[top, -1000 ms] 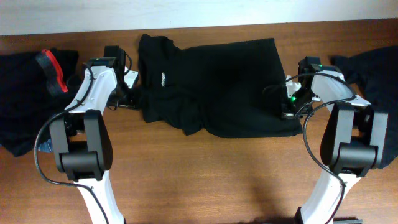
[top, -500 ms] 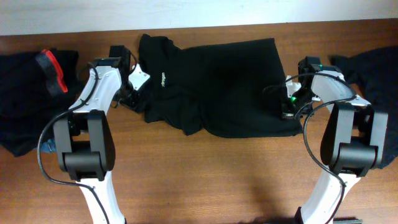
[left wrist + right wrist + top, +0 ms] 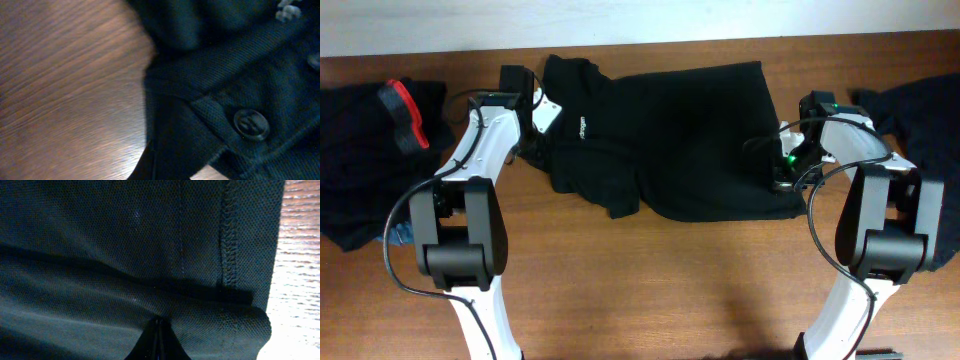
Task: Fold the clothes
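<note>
A black shirt [image 3: 670,130] lies spread along the table's [image 3: 650,290] far edge, midway between its ends. The left gripper [image 3: 540,128] is closed, pinching the shirt's left edge by the buttoned collar. The right gripper [image 3: 783,172] is closed on the hem at the shirt's right edge. A second garment [image 3: 360,150] with a red band lies at the table's left end, and a third garment [image 3: 935,120] at its right end.
</note>
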